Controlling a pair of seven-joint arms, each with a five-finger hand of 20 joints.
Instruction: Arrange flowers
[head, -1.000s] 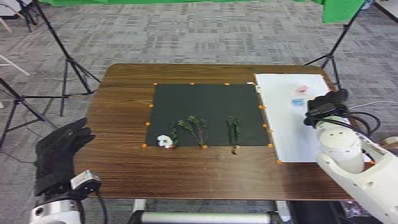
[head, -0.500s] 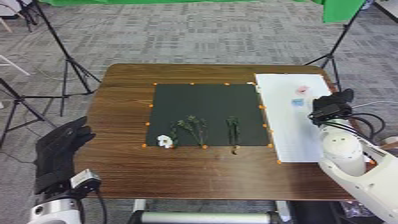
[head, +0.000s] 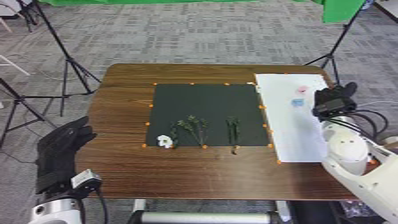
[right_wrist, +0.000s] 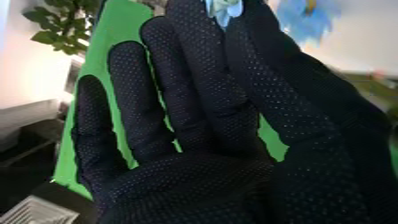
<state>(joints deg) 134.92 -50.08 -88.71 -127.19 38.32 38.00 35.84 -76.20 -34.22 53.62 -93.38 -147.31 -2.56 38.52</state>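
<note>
The brown wooden counter (head: 118, 165) holds a big black square mat (head: 204, 97). Small orange dots (head: 145, 145) go along its edges. By the mat's near left corner is a white flower (head: 165, 141), with thin green leaves (head: 176, 134) just beside it. A loose green bunch of stems (head: 193, 126) lies near the middle of the mat's near edge. Two slim green stems (head: 233, 128) lie more to the right, and their ends poke over that edge.

A long white sheet of paper (head: 298, 140) sits along the counter's right side. On its far half are a small pink patch (head: 302, 90) and a small blue patch (head: 298, 102).

The right hand (head: 335, 104) is at the counter's right edge, beside the paper. Its fingers (right_wrist: 133, 95) are straight and a little apart, and the thumb leans close to the nearest one. A pale blue petal-like thing (right_wrist: 224, 8) shows between their tips, but I cannot tell if they grip it. A blurry blue flower with a yellow middle (right_wrist: 308, 19) is near the thumb in the wrist view.

The left hand (head: 60, 147) is by the counter's left edge, with its fingers loose and its thumb apart.
</note>
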